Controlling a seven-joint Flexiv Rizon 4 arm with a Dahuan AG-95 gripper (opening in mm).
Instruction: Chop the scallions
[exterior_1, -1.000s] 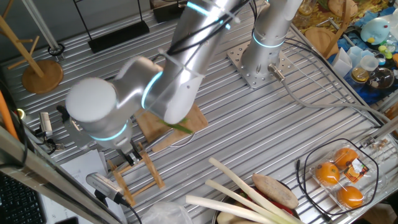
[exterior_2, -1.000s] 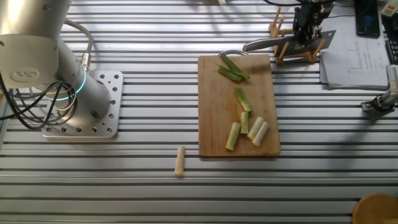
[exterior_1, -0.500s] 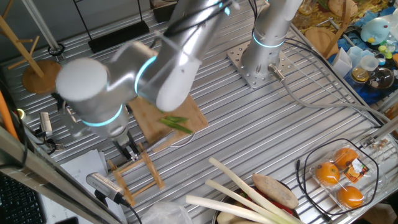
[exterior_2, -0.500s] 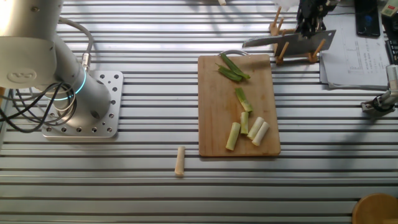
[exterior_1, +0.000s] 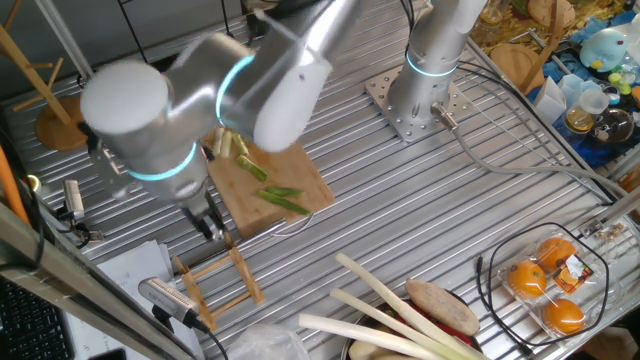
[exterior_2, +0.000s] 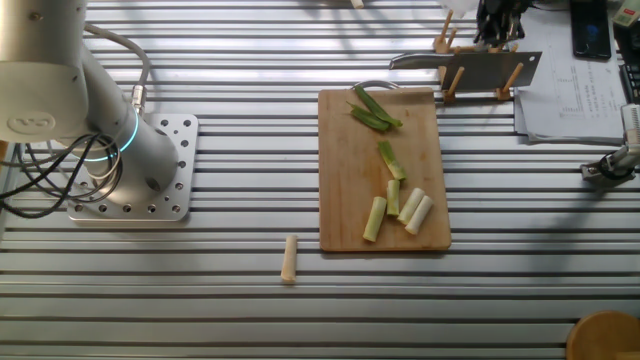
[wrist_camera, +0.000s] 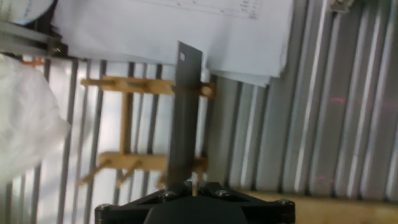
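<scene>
Hand view shows a flat metal knife blade (wrist_camera: 186, 118) running straight out from beneath the gripper's (wrist_camera: 194, 185) jaws, which are above the knife, not holding it. The blade rests in a small wooden rack (wrist_camera: 146, 124) with pegs, and white paper sheets (wrist_camera: 205, 31) lie beyond the rack on the ribbed metal table (wrist_camera: 336, 124). A white plastic bag (wrist_camera: 25, 118) fills the left edge.

From the other fixed view, the knife (exterior_2: 470, 65) sits in the wooden rack (exterior_2: 480, 80), just past the far end of the wooden cutting board (exterior_2: 382, 170). The scallions (exterior_2: 395, 190) lie on that board in cut pieces: dark green leaf bits near the far end, pale whitish-green sections toward the near end. One short pale piece (exterior_2: 289, 259) lies off the board on the table (exterior_2: 200, 290), near the board's near left corner. The arm's base (exterior_2: 110, 160) stands well apart to the left.

One fixed view shows the blurred arm (exterior_1: 200, 100) over the board (exterior_1: 270, 190), with green scallion pieces (exterior_1: 280, 197) visible beside it. Thick pale stalks (exterior_1: 390, 310) and bagged oranges (exterior_1: 545, 285) rest near the table's front edge.
</scene>
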